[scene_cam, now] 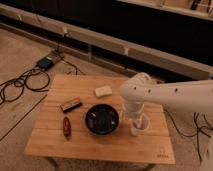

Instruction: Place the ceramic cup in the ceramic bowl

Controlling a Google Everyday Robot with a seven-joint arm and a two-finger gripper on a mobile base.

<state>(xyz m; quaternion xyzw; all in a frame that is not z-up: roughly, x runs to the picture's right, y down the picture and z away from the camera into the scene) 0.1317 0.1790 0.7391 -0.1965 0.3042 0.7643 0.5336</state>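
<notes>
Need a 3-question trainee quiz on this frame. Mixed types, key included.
1. True or false: the ceramic cup already sits inside the black ceramic bowl.
2. Where is the hand? A) over the bowl; B) down at the cup, on the picture's right of the bowl; C) beyond the table's left edge.
3. How many small items share the wooden table with the cup and bowl?

Key:
1. False. The cup stands on the table beside the bowl.
2. B.
3. Four: two white blocks, a dark bar and a reddish-brown item.
</notes>
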